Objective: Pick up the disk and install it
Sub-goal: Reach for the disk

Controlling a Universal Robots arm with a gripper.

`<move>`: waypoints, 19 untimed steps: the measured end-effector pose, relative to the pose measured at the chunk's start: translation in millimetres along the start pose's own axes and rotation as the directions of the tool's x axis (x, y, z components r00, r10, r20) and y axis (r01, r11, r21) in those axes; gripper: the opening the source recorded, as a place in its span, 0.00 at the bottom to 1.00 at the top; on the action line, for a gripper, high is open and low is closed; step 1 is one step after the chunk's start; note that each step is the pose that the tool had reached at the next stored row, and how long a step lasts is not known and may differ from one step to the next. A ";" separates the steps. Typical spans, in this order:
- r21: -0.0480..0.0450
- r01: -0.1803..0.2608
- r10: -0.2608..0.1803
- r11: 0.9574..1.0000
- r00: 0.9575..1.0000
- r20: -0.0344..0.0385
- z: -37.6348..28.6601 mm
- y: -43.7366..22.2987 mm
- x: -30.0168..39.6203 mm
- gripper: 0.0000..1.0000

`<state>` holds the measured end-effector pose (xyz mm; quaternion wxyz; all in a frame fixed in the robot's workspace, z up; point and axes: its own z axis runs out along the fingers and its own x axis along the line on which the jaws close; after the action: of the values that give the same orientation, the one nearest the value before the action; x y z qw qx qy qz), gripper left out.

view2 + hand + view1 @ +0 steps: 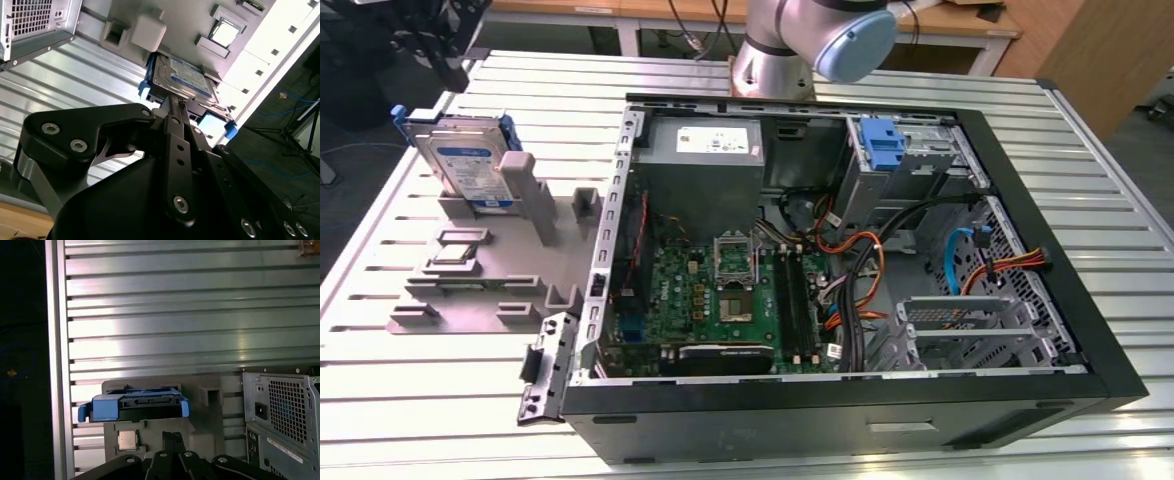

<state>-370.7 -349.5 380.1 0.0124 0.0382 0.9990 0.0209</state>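
On the ribbed silver aluminium table (414, 410), wooden benches (961, 25) behind, the flat silver-grey metal disk (460, 160) (185, 80) (135, 407) in its blue plastic carrier stands on edge in a grey plastic fixture (500, 265) at the exterior view's left of the open black computer case (854, 420), the black gripper (176, 100) (172, 436) apart from it, fingers closed on nothing.

Arm (807, 45): silver-grey joint with pale blue end cap, seen at top edge of exterior view. Tool (176, 101) in both wrist views: black linkage, knuckles spread wide, two slim fingers (172, 437) pressed flat together, tips meeting.
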 end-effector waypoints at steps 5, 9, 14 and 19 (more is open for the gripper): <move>0.000 0.000 0.000 1.000 1.000 0.000 1.7 3.8 9.6 0.10; 0.000 0.000 0.000 1.000 1.000 0.000 3.1 5.6 19.7 0.10; 0.000 0.000 0.000 1.000 1.000 0.000 4.5 7.3 30.9 0.10; 0.000 0.000 0.000 1.000 1.000 0.000 5.9 8.8 41.1 0.10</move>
<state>-410.9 -337.3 373.6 0.0123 0.0383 0.9990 0.0209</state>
